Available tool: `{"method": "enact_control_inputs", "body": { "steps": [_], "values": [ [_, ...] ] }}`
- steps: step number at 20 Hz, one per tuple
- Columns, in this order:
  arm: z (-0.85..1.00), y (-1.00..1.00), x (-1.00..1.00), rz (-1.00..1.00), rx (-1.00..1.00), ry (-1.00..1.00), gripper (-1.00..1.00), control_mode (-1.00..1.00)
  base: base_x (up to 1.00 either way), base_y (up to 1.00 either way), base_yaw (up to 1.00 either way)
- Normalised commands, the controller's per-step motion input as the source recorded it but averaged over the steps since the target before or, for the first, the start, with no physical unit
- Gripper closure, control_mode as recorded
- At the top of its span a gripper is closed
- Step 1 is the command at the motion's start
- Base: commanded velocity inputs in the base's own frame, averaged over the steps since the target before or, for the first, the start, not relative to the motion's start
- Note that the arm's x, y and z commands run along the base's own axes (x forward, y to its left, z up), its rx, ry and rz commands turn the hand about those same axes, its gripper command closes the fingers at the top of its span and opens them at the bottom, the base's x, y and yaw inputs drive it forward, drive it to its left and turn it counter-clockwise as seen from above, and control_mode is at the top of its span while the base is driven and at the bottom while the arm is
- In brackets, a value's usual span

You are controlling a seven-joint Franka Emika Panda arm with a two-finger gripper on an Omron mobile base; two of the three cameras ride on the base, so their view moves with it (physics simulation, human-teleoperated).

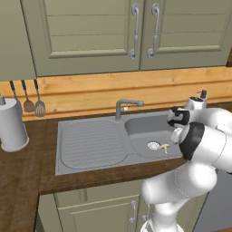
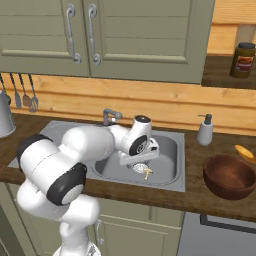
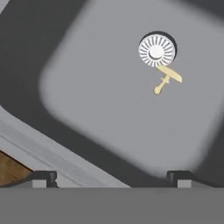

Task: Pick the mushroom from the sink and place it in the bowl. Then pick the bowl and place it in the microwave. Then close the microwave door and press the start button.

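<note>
The mushroom (image 3: 167,79) lies on the floor of the sink (image 2: 172,165) basin, its cap touching the edge of the round metal drain (image 3: 156,49). It sits below the end effector (image 3: 112,177) and ahead of it, off toward one fingertip rather than centred between the two. The end effector hangs over the basin with its jaws spread fully wide, holding nothing and touching nothing; both fingertips (image 3: 43,177) are clear of the sink floor. The curved tap (image 2: 111,116) stands just behind the hand. Well away from the end effector to the right, the bowl (image 2: 229,176) rests on the table (image 2: 200,197), with a soap dispenser (image 2: 205,129) behind it near the wall.
</note>
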Motion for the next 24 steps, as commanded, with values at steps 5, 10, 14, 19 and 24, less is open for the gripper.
{"method": "enact_control_inputs", "body": {
  "steps": [5, 10, 14, 19, 24],
  "values": [
    [-0.28, -0.01, 0.13, 0.06, 0.00, 0.00, -1.00, -1.00, 0.00, 0.00, 0.00],
    [-0.23, 0.00, 0.26, 0.04, 0.00, 0.04, -1.00, -1.00, 0.00, 0.00, 0.00],
    [-0.14, 0.00, 0.32, 0.01, 0.00, 0.02, -1.00, -1.00, 0.00, 0.00, 0.00],
    [-0.19, 0.00, 0.25, 0.03, 0.00, 0.00, -1.00, -1.00, 0.00, 0.00, 0.00],
    [-0.26, -0.01, 0.22, 0.03, 0.00, 0.02, -1.00, -1.00, 0.00, 0.00, 0.00]
  ]
}}
